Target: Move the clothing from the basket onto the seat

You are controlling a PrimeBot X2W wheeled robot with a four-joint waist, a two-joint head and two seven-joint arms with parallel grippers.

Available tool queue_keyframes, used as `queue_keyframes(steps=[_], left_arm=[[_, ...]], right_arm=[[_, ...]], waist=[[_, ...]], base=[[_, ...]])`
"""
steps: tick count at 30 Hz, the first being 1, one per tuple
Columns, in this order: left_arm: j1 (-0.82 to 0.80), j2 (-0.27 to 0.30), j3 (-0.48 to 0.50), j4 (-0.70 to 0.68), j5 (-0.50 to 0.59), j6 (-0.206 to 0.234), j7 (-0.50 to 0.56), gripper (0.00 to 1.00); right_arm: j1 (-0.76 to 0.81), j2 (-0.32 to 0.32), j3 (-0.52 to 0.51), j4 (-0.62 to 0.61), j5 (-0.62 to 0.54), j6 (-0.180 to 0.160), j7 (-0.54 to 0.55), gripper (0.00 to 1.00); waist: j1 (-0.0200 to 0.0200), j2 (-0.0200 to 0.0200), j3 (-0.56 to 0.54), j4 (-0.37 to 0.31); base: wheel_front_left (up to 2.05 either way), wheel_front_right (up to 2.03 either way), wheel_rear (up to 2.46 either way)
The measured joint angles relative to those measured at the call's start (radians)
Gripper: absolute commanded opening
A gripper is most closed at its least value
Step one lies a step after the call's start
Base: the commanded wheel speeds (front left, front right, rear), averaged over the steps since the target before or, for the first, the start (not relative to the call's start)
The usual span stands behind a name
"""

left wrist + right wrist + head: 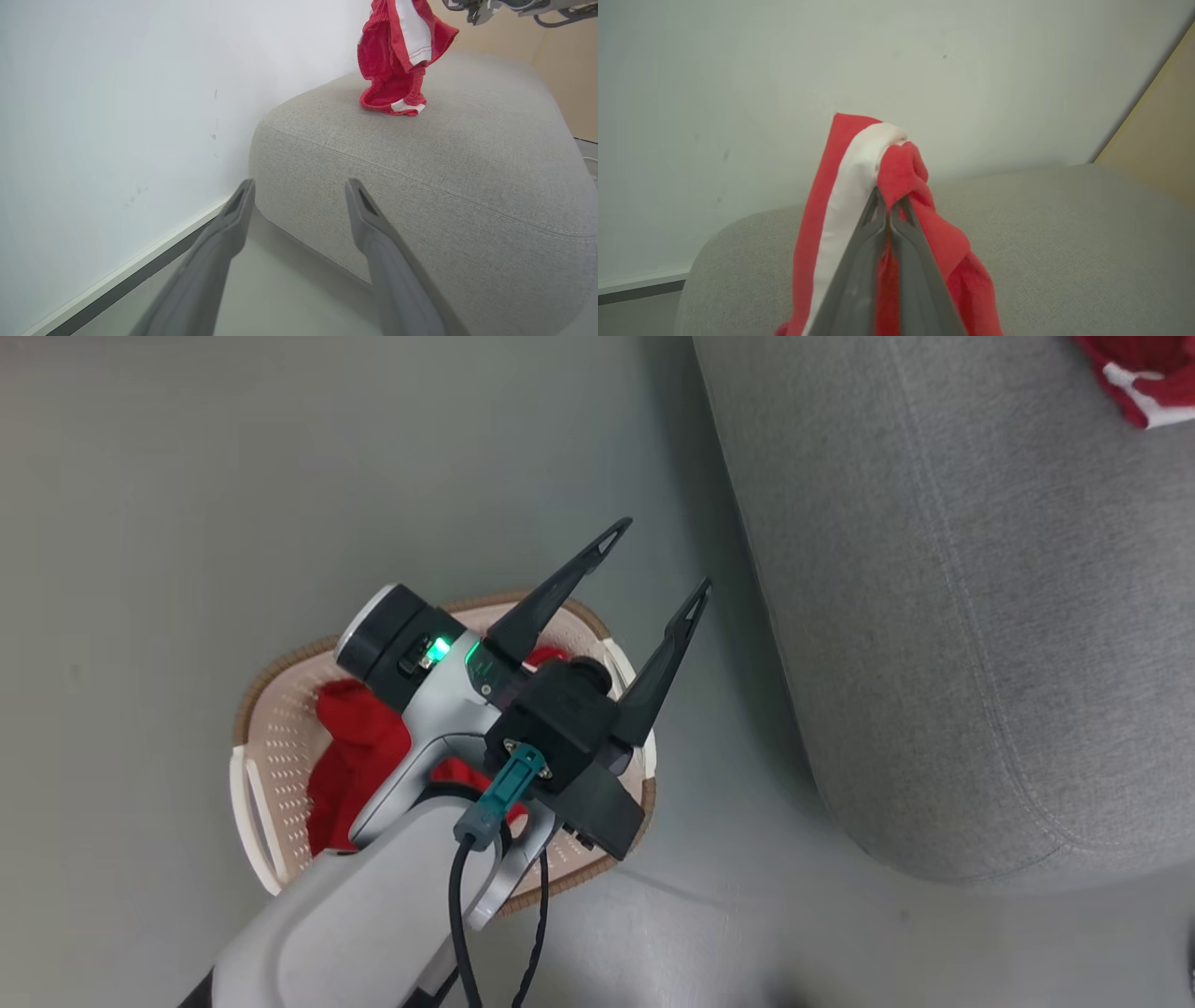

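right gripper point(889, 205) clamps a red garment point(397, 60), long axis vertical, lower end touching the seat point(444, 163). left gripper point(661, 558) spread wide over the basket point(271, 747) beside the seat; grey floor point(280, 476), white wall point(117, 116).

The left gripper point(299, 196) holds its two grey fingers wide apart, tips over the floor point(280, 289) just short of the seat's point(467, 186) rounded near corner. Farther off, the clothing point(397, 56) — red with a white panel — hangs down, its lower folds touching the seat's top. A white wall point(117, 116) stands on the left.
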Motion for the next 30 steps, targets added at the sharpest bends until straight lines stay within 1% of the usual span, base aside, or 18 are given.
queue_keyframes(steps=[4,7,8,9,10,12,18,20,26,30], left_arm=[[-0.031,0.009,0.0,-0.027,0.03,0.0,0.022,1.0],[-0.055,0.018,0.003,-0.034,0.038,0.0,0.03,1.0],[-0.062,0.018,0.003,-0.033,0.039,0.0,0.03,1.0],[-0.068,0.018,0.004,-0.033,0.04,0.0,0.035,1.0],[-0.073,0.018,0.004,-0.029,0.043,0.0,0.037,1.0],[-0.077,0.018,0.005,-0.021,0.044,0.0,0.037,1.0],[-0.076,0.019,0.022,0.004,0.048,0.007,0.022,1.0],[-0.073,0.017,0.035,0.017,0.045,0.007,0.008,1.0],[-0.034,0.012,0.049,0.084,0.024,0.016,-0.036,1.0],[-0.015,-0.003,0.063,0.113,0.011,0.016,-0.067,1.0]], right_arm=[[-0.003,0.026,-0.002,0.017,0.015,0.0,-0.01,0.0],[-0.02,0.059,0.005,0.031,0.017,-0.005,-0.019,0.0],[-0.024,0.068,0.012,0.036,0.017,-0.004,-0.022,0.07],[-0.028,0.076,0.016,0.042,0.016,-0.004,-0.022,0.31],[-0.03,0.084,0.021,0.05,0.016,-0.002,-0.027,0.45],[-0.03,0.093,0.039,0.062,0.009,0.006,-0.035,1.0],[-0.016,0.108,0.059,0.078,-0.011,0.028,-0.061,1.0],[-0.004,0.119,0.066,0.077,-0.014,0.028,-0.067,1.0],[0.06,0.152,0.078,0.078,-0.023,0.038,-0.075,1.0],[0.105,0.16,0.087,0.065,-0.03,0.046,-0.082,1.0]], waist=[[0.0,0.0,0.053,-0.009],[-0.0001,-0.0001,0.092,-0.014],[-0.0001,-0.0001,0.105,-0.015],[-0.0001,-0.0001,0.116,-0.017],[0.0,-0.0001,0.127,-0.018],[0.0,-0.0001,0.145,-0.019],[0.0,0.0,0.159,-0.019],[-0.0003,-0.0001,0.151,-0.02],[-0.0002,-0.0001,0.107,-0.025],[-0.0003,-0.0002,0.064,-0.027]], base=[[0.0,0.0,0.0],[0.0,0.0,0.0],[0.0,0.0,0.0],[0.0,0.0,0.0],[0.0,0.0,0.0],[0.0,0.0,0.0],[0.0,0.0,0.0],[0.0,0.0,0.0],[0.0,0.0,0.0],[0.0,0.0,0.0]])
